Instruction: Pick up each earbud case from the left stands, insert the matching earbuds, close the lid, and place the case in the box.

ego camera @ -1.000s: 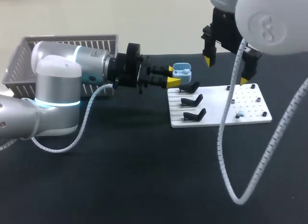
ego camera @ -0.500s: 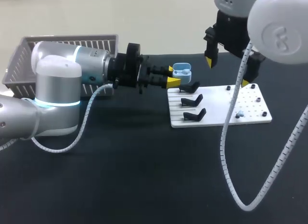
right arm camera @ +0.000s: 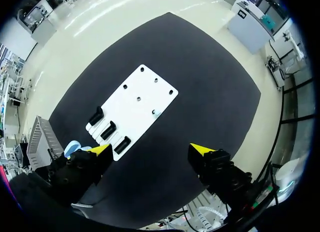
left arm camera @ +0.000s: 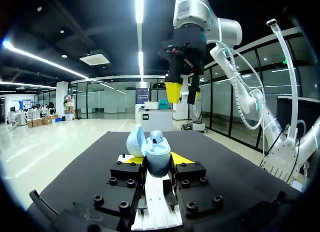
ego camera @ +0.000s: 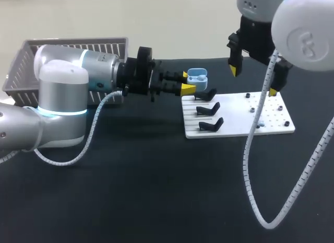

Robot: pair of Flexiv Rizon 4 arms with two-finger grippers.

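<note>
Starting nearest, a white plate (ego camera: 237, 129) is seen on the black table, w/ three black stands (ego camera: 209, 110) along its 9 o'clock edge, all empty. A tiny pale speck (ego camera: 259, 124) at approx. 4 o'clock from the plate's centre is judged to be an earbud, but it is too small to confirm.

Just past the plate's 11 o'clock corner, the pale blue earbud case (ego camera: 197, 77) is held off the table by the left gripper (ego camera: 187, 82). Both yellow tips are pressed on the lower shell from opposite sides. The lid is hinged open, and sth. rounded is seen inside in the left wrist view.

The case is judged light, rigid and smooth, so prob. slippery under a hard pinch. The lower shell's flanks are the place to be gripped. The lid and hinge are better left untouched, as they are likely the weak pt.

The right gripper (ego camera: 253, 80) hangs above the plate's 1 o'clock area, fingers apart and nothing carried.

Farthest, at 10 o'clock of the table, the grey basket (ego camera: 68, 44) is seen behind the left arm.

No legible print is made out on the case, plate or basket.
</note>
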